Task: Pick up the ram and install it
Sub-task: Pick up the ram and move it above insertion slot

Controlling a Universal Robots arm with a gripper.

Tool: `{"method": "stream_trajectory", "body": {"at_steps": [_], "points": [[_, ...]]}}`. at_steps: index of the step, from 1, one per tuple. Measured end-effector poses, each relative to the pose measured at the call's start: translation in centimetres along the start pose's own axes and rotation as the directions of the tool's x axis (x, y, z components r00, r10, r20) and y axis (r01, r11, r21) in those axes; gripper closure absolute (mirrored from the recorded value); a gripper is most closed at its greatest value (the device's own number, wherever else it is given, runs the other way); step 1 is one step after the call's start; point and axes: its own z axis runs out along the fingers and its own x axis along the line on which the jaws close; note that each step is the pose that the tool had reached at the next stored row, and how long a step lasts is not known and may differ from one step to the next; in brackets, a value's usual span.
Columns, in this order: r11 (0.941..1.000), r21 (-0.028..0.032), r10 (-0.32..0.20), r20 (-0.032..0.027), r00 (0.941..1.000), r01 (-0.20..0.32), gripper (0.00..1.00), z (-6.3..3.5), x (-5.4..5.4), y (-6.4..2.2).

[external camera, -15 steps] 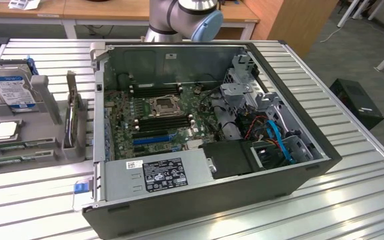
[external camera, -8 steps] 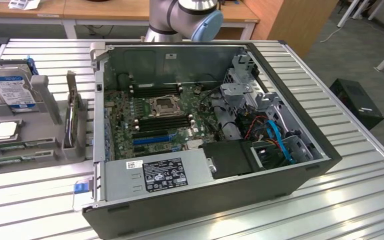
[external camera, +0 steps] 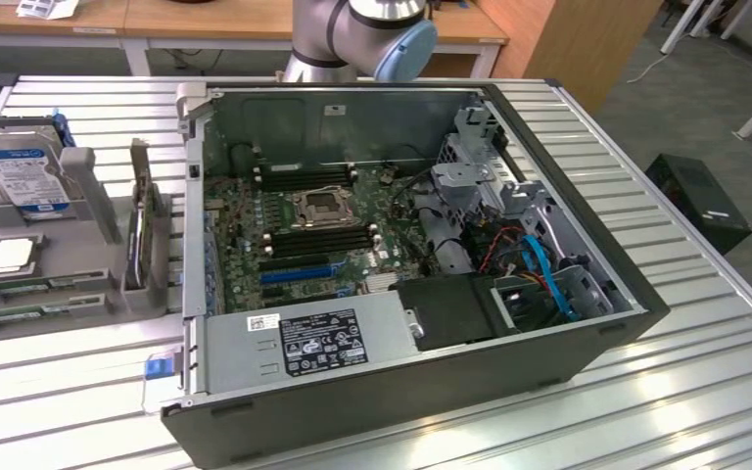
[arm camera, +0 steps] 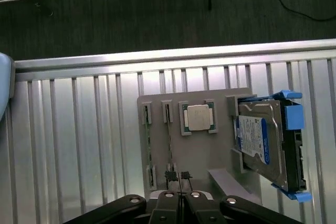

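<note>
In the wrist view, a ram stick stands on edge in a slot of the grey holder. A second thin green stick sits in the slot beside it. My gripper hangs above the holder, shut with nothing between its fingertips, over one end of the first stick. In the exterior view the sticks show as thin green strips at the holder's near end. The open computer case lies on the table, with black memory slots beside the processor socket on the motherboard.
The holder also carries a loose processor, a hard drive in a blue frame and an upright card. Part of the arm rises behind the case. A slatted metal table bears everything; a black box sits on the floor.
</note>
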Motion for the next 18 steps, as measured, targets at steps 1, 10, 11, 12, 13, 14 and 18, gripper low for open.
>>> {"method": "stream_trajectory", "body": {"at_steps": [1, 10, 11, 12, 13, 14, 18], "points": [[1.0, 0.0, -0.001, 0.0, 1.0, 0.001, 0.89, 0.0, 0.0, 0.0], [0.9979, -0.0016, -0.064, -0.0026, 0.9979, 0.064, 0.89, 0.0, 0.0, 0.0], [0.9976, -0.0017, -0.07, -0.0029, 0.9976, 0.07, 0.89, 0.0, 0.0, 0.0], [0.9974, -0.0018, -0.072, -0.003, 0.9974, 0.072, 0.89, 0.0, 0.0, 0.0], [0.9974, -0.0018, -0.072, -0.0031, 0.9974, 0.072, 0.89, 0.0, 0.0, 0.0], [0.9974, -0.0018, -0.072, -0.0031, 0.9974, 0.072, 0.89, 0.0, 0.0, 0.0], [0.9974, -0.0018, -0.072, -0.0031, 0.9974, 0.072, 0.89, 0.0, 0.0, 0.0]]}}
